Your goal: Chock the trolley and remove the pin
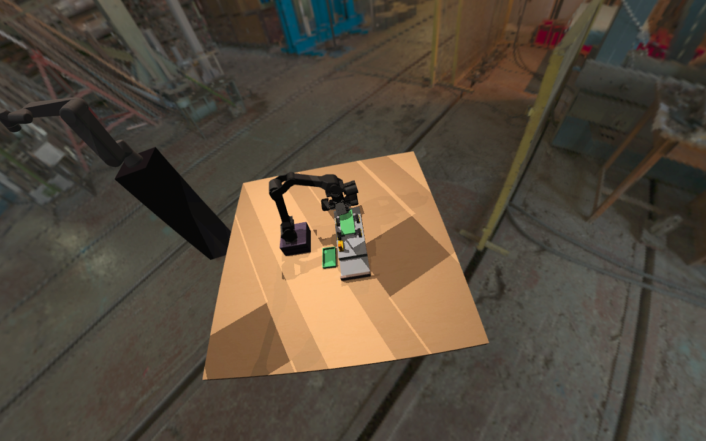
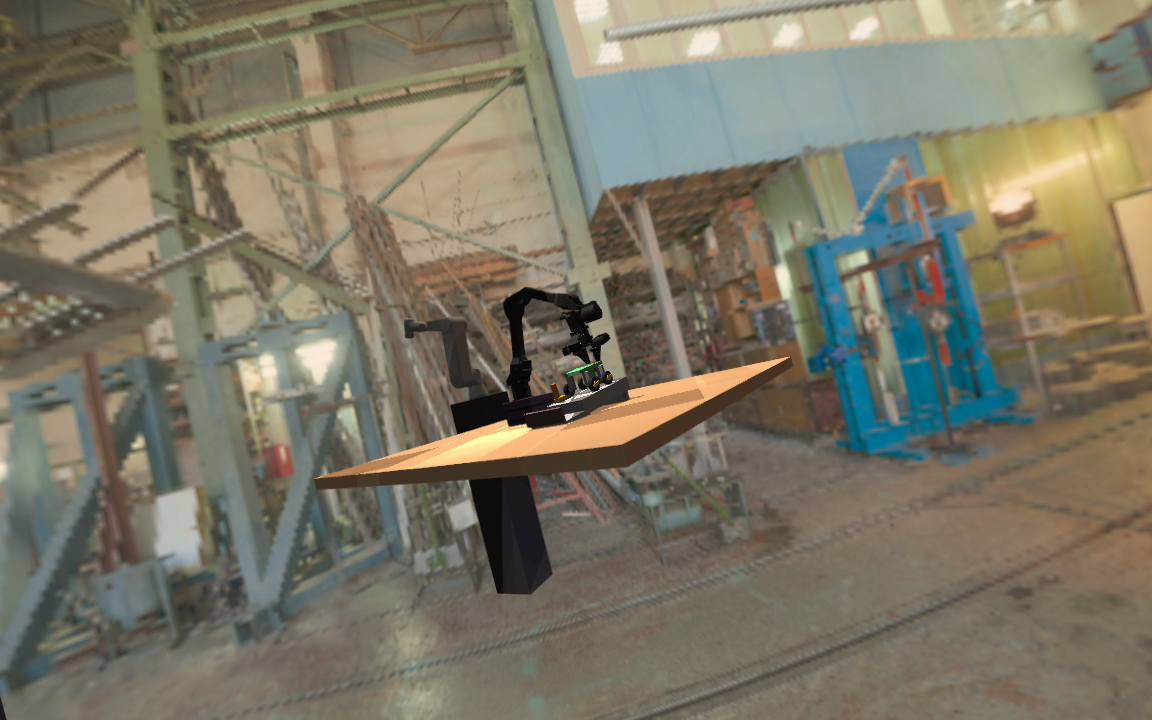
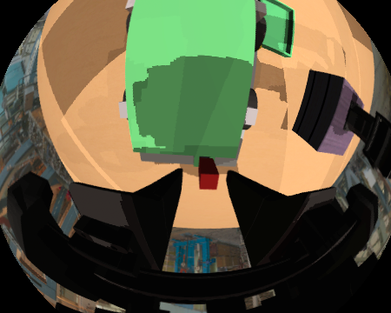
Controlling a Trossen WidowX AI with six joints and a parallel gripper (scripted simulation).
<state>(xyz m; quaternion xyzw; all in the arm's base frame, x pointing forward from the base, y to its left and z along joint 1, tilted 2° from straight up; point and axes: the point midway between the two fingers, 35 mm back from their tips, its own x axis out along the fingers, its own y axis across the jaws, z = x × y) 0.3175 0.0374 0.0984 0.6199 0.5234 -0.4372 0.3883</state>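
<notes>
The trolley (image 1: 347, 223) (image 2: 584, 370) (image 3: 190, 58) has a green top and stands on the grey ramp (image 1: 353, 263) (image 2: 564, 410). The red-headed stop pin (image 3: 208, 174) sits at its uphill end. My gripper (image 3: 205, 174) (image 1: 337, 207) hangs just above the pin, its two fingers apart on either side of the red head and not touching it. The chock's orange handle (image 1: 339, 242) (image 2: 553, 390) shows beside the trolley's downhill end, on the tray side. The green tray (image 1: 328, 257) (image 3: 277, 24) lies on the table beside the ramp.
The arm's purple base block (image 1: 295, 239) (image 3: 331, 122) stands left of the tray on the wooden table (image 1: 344, 318) (image 2: 473, 452). A black pedestal with a second arm on it stands past the table's left edge.
</notes>
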